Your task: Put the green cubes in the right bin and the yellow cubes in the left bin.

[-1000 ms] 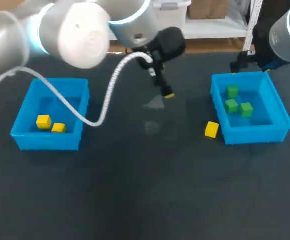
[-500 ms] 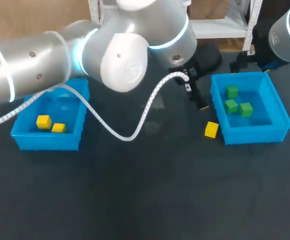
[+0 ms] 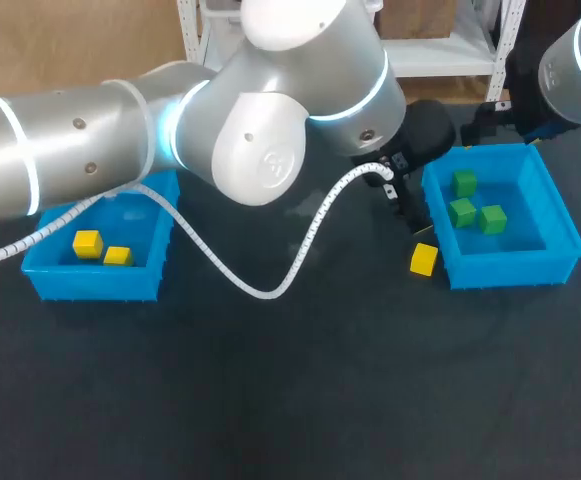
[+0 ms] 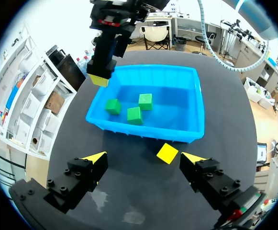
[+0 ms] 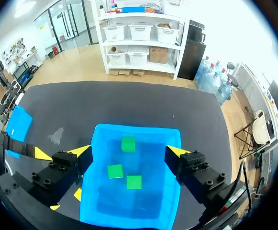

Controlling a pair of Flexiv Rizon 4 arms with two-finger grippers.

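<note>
A yellow cube [image 3: 423, 259] lies on the table against the outside of the right blue bin [image 3: 566, 240]. That bin holds three green cubes [image 3: 463, 211]. My left gripper [image 3: 406, 205] comes across from the left and hangs open just above this cube. In the left wrist view the yellow cube [image 4: 167, 153] sits between and slightly ahead of the open left gripper [image 4: 144, 157], with the right bin [image 4: 196, 108] beyond. My right gripper [image 5: 129, 152] hovers open over the right bin [image 5: 100, 211] and its green cubes [image 5: 115, 171]. The left blue bin [image 3: 40, 280] holds two yellow cubes [image 3: 88, 243].
My left arm and its white cable [image 3: 300, 250] span the table's back middle. My right gripper [image 4: 103, 72] stands at the right bin's far corner in the left wrist view.
My left arm has swung right from the table's middle to the right bin's near side, bringing its open gripper over the loose yellow cube. The right arm has not moved.
</note>
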